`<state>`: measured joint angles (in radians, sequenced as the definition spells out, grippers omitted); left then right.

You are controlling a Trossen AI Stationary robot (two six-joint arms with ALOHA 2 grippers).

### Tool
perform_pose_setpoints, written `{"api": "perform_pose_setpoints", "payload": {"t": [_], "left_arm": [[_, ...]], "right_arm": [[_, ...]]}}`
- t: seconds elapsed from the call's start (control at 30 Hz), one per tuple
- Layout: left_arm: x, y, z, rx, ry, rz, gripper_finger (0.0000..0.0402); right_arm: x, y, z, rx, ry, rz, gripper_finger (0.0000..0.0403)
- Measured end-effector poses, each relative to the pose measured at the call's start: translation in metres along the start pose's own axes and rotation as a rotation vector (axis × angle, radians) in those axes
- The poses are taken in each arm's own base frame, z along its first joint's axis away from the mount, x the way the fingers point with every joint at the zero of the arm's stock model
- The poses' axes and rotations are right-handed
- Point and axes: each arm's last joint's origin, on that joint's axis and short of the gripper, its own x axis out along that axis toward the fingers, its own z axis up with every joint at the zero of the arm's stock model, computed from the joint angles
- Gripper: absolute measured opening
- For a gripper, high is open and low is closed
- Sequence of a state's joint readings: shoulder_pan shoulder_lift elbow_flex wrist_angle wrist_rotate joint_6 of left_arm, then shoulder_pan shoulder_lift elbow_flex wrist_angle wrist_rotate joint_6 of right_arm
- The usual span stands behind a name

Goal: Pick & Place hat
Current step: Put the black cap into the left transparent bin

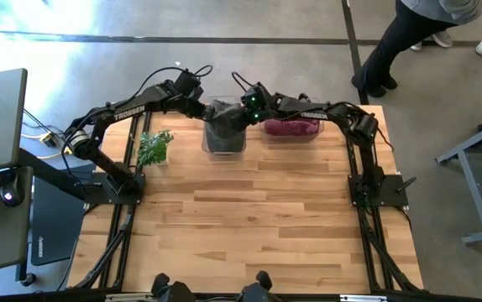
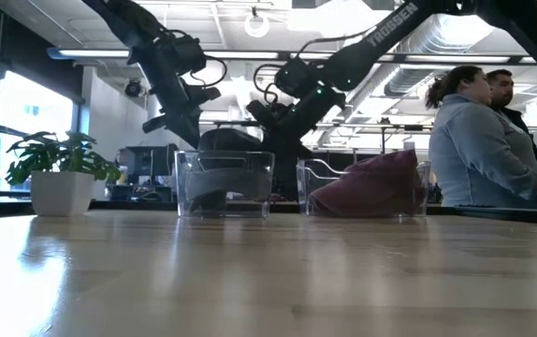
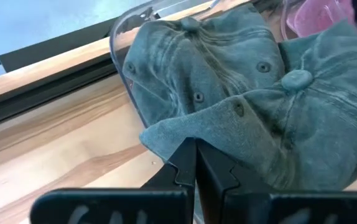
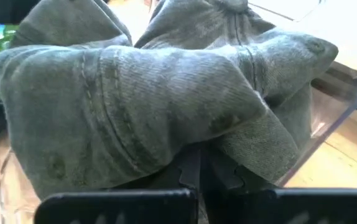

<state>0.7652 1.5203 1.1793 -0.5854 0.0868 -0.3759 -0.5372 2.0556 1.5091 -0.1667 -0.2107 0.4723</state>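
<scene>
You have both grippers on the grey hat [image 1: 224, 126], which sits bunched in the clear bin [image 1: 210, 149] at the table's [image 1: 249, 218] far edge: left gripper [image 3: 195, 163] and right gripper [image 4: 198, 163] each pinch closed on its fabric. Lift evenly and straight up, so the bin wall does not snag the brim.

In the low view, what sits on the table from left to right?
Potted plant → clear bin holding the grey hat → clear bin with maroon fabric.
</scene>
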Motion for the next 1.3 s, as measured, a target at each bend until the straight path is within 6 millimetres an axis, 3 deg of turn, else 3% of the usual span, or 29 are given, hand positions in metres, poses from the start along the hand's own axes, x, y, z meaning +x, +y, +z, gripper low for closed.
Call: {"api": "perform_pose_setpoints", "payload": {"t": [0.13,0.43,0.57,0.77,1.0,1.3], "left_arm": [[0.000,-0.003,-0.001,0.015,-0.013,0.032,0.0001],[0.017,-0.001,0.001,0.014,-0.015,0.071,0.0001],[0.024,-0.002,0.004,0.017,-0.035,0.054,0.0001],[0.035,-0.003,0.008,0.050,-0.065,0.007,0.0001],[0.041,-0.003,0.007,0.051,-0.052,0.010,0.0001],[0.041,-0.004,0.007,0.049,-0.035,-0.030,0.0000]], "right_arm": [[-0.009,-0.001,0.004,0.007,0.009,0.051,0.0000],[-0.068,0.016,0.009,-0.018,0.059,-0.082,0.0000],[-0.085,0.027,0.012,-0.044,0.031,-0.083,0.0000],[-0.078,0.027,0.005,-0.050,0.059,-0.128,0.0000],[-0.076,0.013,0.000,0.035,0.065,-0.326,0.0000],[-0.035,-0.007,0.001,0.142,0.046,-0.230,0.0000]]}}
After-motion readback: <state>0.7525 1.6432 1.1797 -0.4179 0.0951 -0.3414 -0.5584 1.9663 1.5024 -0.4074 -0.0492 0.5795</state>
